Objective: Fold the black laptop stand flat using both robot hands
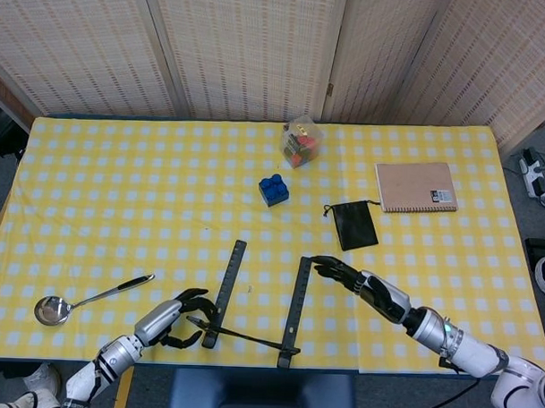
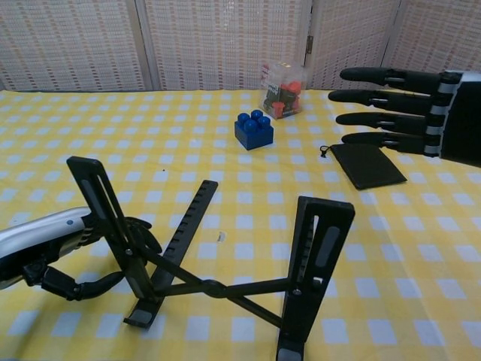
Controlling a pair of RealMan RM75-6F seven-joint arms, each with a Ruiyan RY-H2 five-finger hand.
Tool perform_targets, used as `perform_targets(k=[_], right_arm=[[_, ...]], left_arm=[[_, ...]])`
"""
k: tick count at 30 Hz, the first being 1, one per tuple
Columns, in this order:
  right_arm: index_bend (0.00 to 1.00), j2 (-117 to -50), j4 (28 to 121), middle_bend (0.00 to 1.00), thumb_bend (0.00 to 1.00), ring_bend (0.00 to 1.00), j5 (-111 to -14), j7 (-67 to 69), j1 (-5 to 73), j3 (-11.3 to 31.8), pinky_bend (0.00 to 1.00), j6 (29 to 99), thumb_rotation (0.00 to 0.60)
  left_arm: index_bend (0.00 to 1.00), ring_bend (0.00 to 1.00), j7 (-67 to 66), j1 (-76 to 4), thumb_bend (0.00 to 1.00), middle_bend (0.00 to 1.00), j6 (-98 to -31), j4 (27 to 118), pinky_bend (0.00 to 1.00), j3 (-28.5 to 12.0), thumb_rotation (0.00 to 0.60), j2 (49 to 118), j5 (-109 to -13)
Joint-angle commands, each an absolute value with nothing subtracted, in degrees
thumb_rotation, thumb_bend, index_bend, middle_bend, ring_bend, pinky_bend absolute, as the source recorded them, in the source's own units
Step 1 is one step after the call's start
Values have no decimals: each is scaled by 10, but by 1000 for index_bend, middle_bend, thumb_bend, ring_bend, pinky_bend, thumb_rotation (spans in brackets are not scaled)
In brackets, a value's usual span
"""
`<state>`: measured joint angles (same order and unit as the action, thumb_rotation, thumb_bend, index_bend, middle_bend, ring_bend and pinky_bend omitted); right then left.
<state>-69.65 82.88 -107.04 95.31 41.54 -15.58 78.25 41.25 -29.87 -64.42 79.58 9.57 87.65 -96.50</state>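
We were folding the black metal laptop stand (image 2: 218, 278): our left hand (image 2: 52, 259) gripped its raised left bar, our right hand (image 2: 398, 113) hovered spread at two o'clock, needing to push the other bar down.

No readable text in either view; notebook (image 1: 416, 187) at right of the head view has a small dark label patch at its lower right corner, too small to read; clear box (image 2: 282, 89) of toys at top centre of the chest view shows a label strip on its left edge, print blurred, can't make out; laptop stand (image 2: 225, 256), blue brick (image 2: 253, 130), black pouch (image 2: 367, 165) carry no legible marks.
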Motion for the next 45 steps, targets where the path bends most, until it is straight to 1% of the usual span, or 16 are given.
perform_targets(k=[1,4,6,8,9,10,11,13,15,18,22,24,29,31,34,45], right_arm=[[0,-692,839,0,0,0,-1068,879,414,-154,0,760,0],[0,-692,856,0,0,0,-1058,795,411,-151,0,730,0],[0,-691,871,0,0,0,-1055,748,413,-151,0,709,0],[0,-690,883,0,0,0,-1054,713,416,-152,0,690,18],[0,-690,888,0,0,0,-1054,697,417,-152,0,683,58],[0,-689,895,0,0,0,-1053,675,419,-151,0,673,127],[0,-688,900,0,0,0,-1052,661,421,-150,0,665,173],[0,-687,912,0,0,0,-1052,632,426,-148,0,651,292],[0,-684,923,0,0,0,-1052,612,431,-146,0,639,328],[0,-676,942,0,0,0,-1052,580,440,-143,0,621,346],[0,-665,961,0,0,0,-1049,541,449,-142,0,597,443],[0,-662,969,0,0,0,-1049,529,453,-142,0,587,471],[0,-659,984,0,19,0,-1049,502,461,-140,0,570,582],[0,-662,989,0,68,0,-1050,493,464,-139,0,564,599],[0,-668,997,0,123,0,-1049,488,468,-136,0,556,600],[0,-725,1001,0,123,0,-1009,440,463,-108,0,537,600]], left_arm=[[128,15,413,-301,498,216,-643,804,0,99,600,869,-967],[63,0,410,-298,497,175,-648,813,0,102,600,859,-968],[51,0,405,-295,497,166,-652,819,0,103,600,852,-968],[46,0,398,-292,497,160,-657,824,0,104,600,844,-968],[43,0,395,-291,497,158,-660,827,0,105,600,840,-968],[39,0,390,-288,497,155,-664,831,0,106,600,834,-968],[35,0,386,-286,497,153,-667,834,0,106,600,830,-968],[31,0,377,-283,497,151,-672,843,0,108,600,818,-968],[24,0,366,-281,497,150,-675,850,0,109,600,807,-968],[10,0,342,-275,497,147,-682,865,0,111,600,790,-968],[0,0,320,-270,497,139,-686,881,0,110,600,777,-965],[0,0,316,-268,497,139,-686,886,0,109,600,773,-964],[0,0,307,-266,497,139,-686,895,0,104,600,766,-961],[0,0,305,-265,497,139,-685,897,0,103,600,765,-960],[0,0,306,-263,497,139,-685,899,0,102,600,763,-959],[0,0,314,-258,497,139,-685,892,0,95,600,761,-954]])
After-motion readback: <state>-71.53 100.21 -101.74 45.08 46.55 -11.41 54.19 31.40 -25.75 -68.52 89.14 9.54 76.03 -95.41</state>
